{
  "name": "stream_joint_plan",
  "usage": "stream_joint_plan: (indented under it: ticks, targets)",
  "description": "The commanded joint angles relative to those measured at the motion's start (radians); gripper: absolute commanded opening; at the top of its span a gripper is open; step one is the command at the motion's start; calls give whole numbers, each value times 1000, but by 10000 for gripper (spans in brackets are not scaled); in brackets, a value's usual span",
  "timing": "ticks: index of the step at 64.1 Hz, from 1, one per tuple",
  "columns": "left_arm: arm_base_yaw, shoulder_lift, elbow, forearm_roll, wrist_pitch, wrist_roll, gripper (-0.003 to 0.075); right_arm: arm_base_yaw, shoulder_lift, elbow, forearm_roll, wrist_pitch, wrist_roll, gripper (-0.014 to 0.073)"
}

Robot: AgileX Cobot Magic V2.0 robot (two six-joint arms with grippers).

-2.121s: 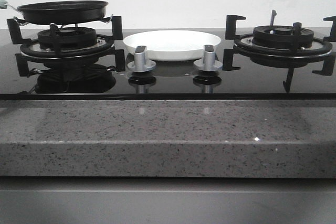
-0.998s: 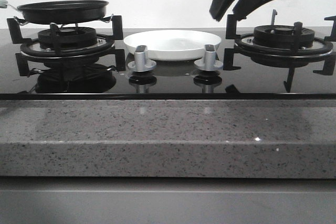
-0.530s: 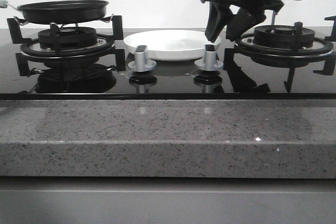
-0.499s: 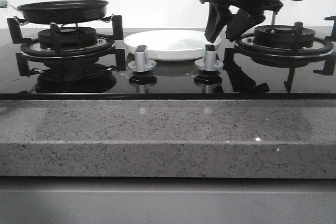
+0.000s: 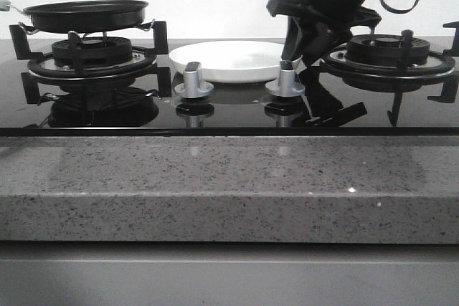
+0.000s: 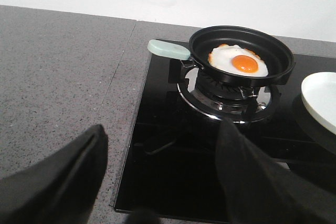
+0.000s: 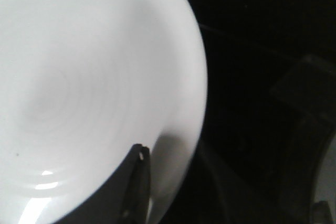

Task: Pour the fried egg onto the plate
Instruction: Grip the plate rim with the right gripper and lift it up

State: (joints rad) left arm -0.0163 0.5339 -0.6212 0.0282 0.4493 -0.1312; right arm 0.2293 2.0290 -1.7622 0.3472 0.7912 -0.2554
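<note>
The fried egg (image 6: 239, 61), white with an orange yolk, lies in the black pan (image 6: 275, 51), which sits on the left burner (image 5: 90, 55). In the front view the pan (image 5: 86, 13) hides the egg. The white plate (image 5: 229, 59) rests on the glass hob between the burners. My right gripper (image 5: 298, 56) is open and hangs low over the plate's right rim. In the right wrist view one finger (image 7: 134, 182) lies over the plate (image 7: 79, 77); the other is lost against the dark hob. My left gripper (image 6: 161, 129) is open and empty, well short of the pan's pale green handle (image 6: 168, 49).
Two silver knobs (image 5: 192, 80) (image 5: 285, 80) stand in front of the plate. The right burner's black grate (image 5: 387, 51) is close beside my right gripper. A speckled grey stone counter (image 5: 215, 177) borders the hob at the front and on the left (image 6: 58, 77).
My right arm came in from the upper right and dropped toward the plate's right rim, still open. Pan and plate have not moved.
</note>
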Motion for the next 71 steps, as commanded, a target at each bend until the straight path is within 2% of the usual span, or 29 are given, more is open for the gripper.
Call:
stream_joint_plan:
  ticks: [1,13,25,38,49,56,71]
  targets:
    - [-6,9,-27,2,-78,-3,440,-4,-54,-32,20,-36,-10,79]
    - [-6,9,-27,2,-78,-3,440,-4,-54,-32,25,-60,-9,-71]
    - [-6,9,-27,2,-78,-3,440,-4,-66,-32,95,-121,-8,-68]
    - [-6,9,-27,4,-78,-3,440,-4,-142,-32,101,-164,-8,-68]
    - [-6,9,-27,4,-82,-3,440,-4,-237,-15,101,-93,-8,-68]
    - [-6,9,-27,4,-90,-3,440,7,-304,85,110,-85,-8,-68]
    - [-6,9,-27,4,-109,-3,440,71,-450,387,112,-207,-10,-68]
